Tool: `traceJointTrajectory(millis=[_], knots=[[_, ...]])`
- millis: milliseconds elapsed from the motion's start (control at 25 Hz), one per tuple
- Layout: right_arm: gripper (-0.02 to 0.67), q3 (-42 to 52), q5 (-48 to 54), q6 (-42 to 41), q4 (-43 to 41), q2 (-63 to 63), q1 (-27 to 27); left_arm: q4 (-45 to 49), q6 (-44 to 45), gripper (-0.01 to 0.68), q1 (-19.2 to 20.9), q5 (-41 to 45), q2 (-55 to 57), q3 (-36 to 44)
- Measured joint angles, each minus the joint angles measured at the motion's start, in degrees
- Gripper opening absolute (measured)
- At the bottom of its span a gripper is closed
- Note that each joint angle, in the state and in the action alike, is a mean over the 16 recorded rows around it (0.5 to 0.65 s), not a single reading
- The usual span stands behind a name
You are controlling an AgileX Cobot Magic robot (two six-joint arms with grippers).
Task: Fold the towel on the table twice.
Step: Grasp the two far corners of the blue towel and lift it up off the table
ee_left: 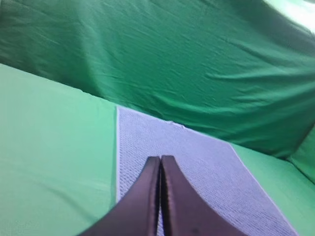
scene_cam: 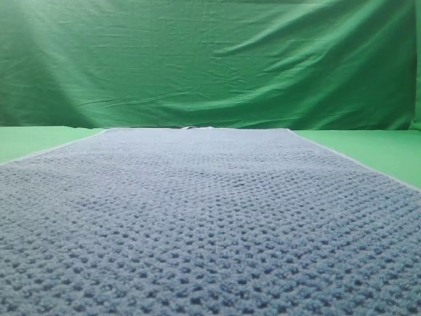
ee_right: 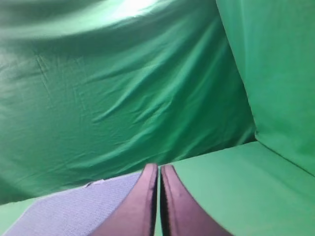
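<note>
The blue-grey waffle-knit towel [scene_cam: 204, 224] lies flat and spread out on the bright green table [scene_cam: 368, 148], filling most of the exterior high view. Neither gripper shows in that view. In the left wrist view my left gripper [ee_left: 160, 158] is shut and empty, its dark fingers pressed together above the towel [ee_left: 197, 167] near its left edge. In the right wrist view my right gripper [ee_right: 158, 166] is shut and empty, raised above the towel's right side [ee_right: 83, 209] with the table [ee_right: 231, 187] to its right.
A wrinkled green backdrop cloth [scene_cam: 210, 59] hangs behind the table's far edge and wraps around the right side [ee_right: 275, 64]. Bare green table shows left [ee_left: 49, 147] and right of the towel.
</note>
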Motion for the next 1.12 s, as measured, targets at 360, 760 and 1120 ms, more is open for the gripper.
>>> traceJointTrajectory(millis=[360, 760, 1120], knots=[[0.000, -11.9, 19.7, -4.9, 1.2, 7.1, 0.2, -1.8, 4.5, 0.000, 0.0, 16.0, 15.2, -12.6], [0.000, -18.1, 26.3, -13.0, 1.9, 15.7, 2.8, -6.1, 11.3, 0.000, 0.0, 18.9, 25.9, -17.0], [0.000, -27.1, 28.4, -16.2, 2.0, 29.8, 4.7, -3.4, 13.6, 0.000, 0.0, 23.5, 32.6, -23.0]])
